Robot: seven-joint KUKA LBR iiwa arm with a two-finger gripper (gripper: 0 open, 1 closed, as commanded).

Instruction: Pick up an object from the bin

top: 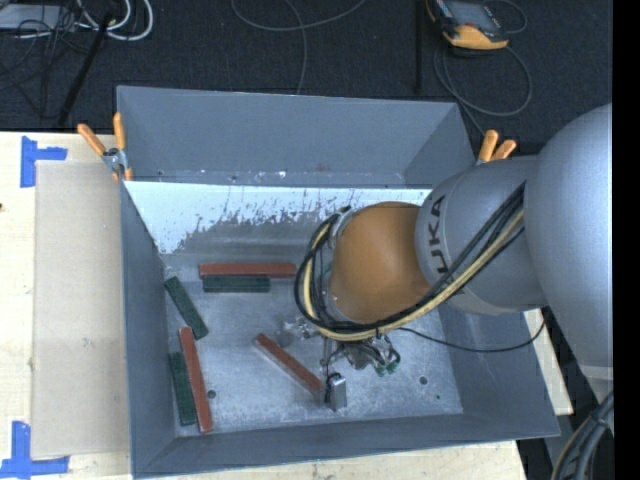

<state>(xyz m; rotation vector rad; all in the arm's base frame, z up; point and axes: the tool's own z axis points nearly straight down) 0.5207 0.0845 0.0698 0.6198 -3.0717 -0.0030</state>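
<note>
Roughly, the grey bin [290, 148] holds a scatter of flat sticks lying on its floor. At about 8 o'clock a red-brown stick [196, 380] lies lengthwise with a dark green stick [179, 388] just beside it, and above them, at 9 o'clock, a second dark green stick [186, 308] lies tilted. Toward 11 o'clock another red-brown stick [247, 269] and green stick [236, 284] lie side by side near the back wall. Near the floor's middle a lone red-brown stick [287, 362] runs slantwise from 10 to 4 o'clock, and the gripper [335, 389], under the arm's orange wrist cover [375, 268], stands right at that stick's 4 o'clock end. Whether it touches the stick is not clear, and I cannot tell whether the jaws are apart or together. This stick looks like the likeliest pick: thin, stiff and probably light, with smooth faces that may slip. Lying flat on the metal, it offers little height, so I judge the best hold to be across its narrow width, near the middle so that it does not tip.
</note>
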